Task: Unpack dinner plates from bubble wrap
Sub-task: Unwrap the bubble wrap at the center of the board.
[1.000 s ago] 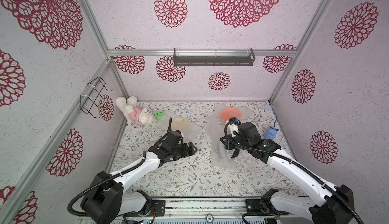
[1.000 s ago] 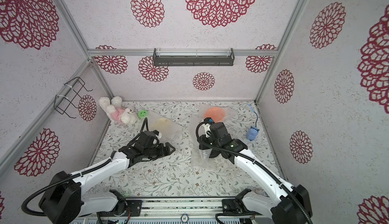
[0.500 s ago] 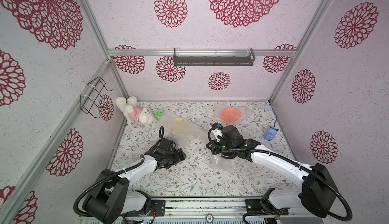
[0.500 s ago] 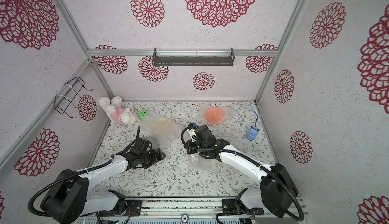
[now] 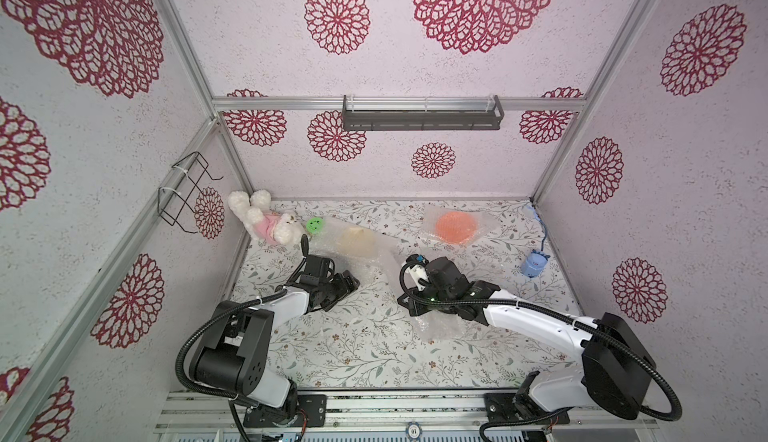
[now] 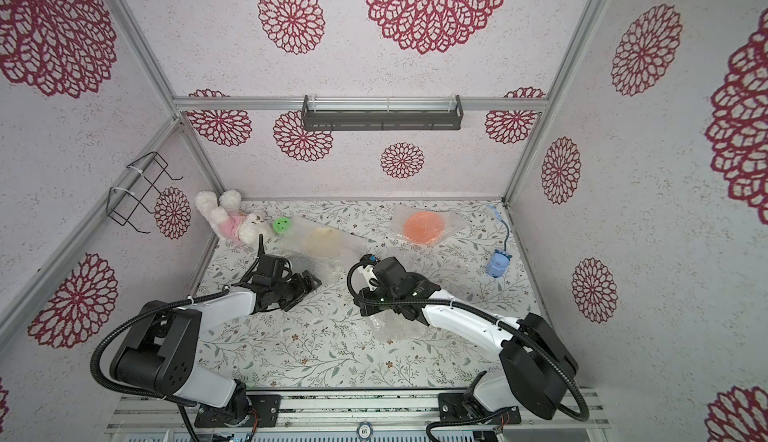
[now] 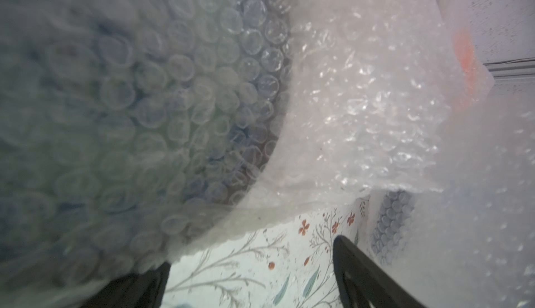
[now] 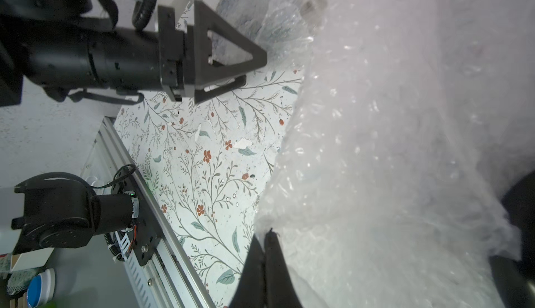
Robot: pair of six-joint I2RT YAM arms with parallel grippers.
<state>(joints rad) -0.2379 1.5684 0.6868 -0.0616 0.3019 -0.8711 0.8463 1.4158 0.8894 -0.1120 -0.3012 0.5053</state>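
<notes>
bubble wrap (image 8: 390,147): one crumpled sheet is sitting mid-table, heaping up beside the right arm.
right gripper (image 8: 264,245): is clenching that sheet's edge.
left gripper (image 7: 251,251): is standing released, jaws wide, just before a wrapped bluish plate (image 7: 130,103).
cream plate (image 5: 358,241): is lying wrapped at back left, its wrap stretching diagonally toward centre.
orange plate (image 5: 456,227): is lying flat, wrapped, at back right.
open room: floral table (image 5: 353,357) is showing between the grippers and toward the front edge.
surroundings: plush bunny (image 5: 266,221) and green smiley disc (image 5: 314,224) are crowding the back left corner; blue toy (image 5: 533,264) is sitting at the right edge.
</notes>
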